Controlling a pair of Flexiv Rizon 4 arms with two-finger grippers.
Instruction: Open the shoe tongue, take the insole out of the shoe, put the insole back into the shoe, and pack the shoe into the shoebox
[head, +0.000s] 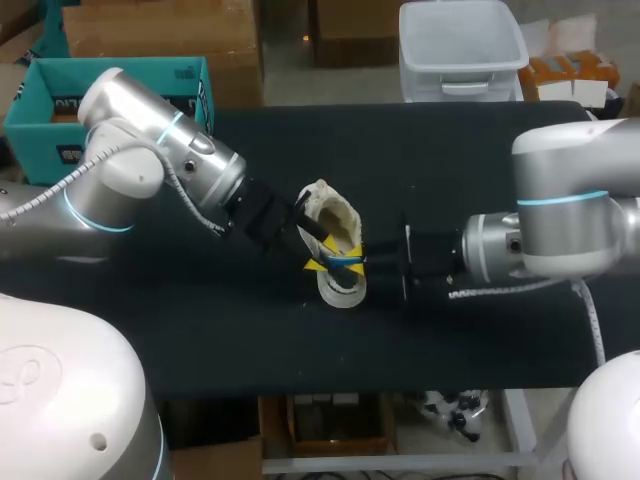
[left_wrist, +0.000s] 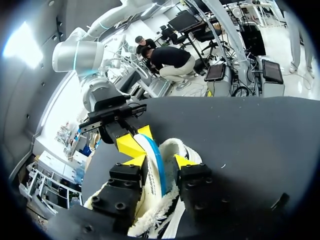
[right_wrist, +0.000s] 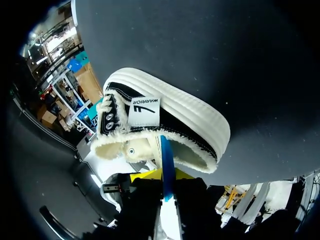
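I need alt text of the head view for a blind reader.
A white fleece-lined shoe lies in the middle of a black table; the right gripper is shut on a white, blue-edged insole at its opening, and the left gripper is at the shoe's other side.

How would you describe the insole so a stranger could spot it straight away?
On the black table, find the black-and-white, fleece-lined shoe lying in the middle. Sticking out of its opening is the insole, gripped by the right pincer. It is the only thin flat strip there, white with a bright blue edge.
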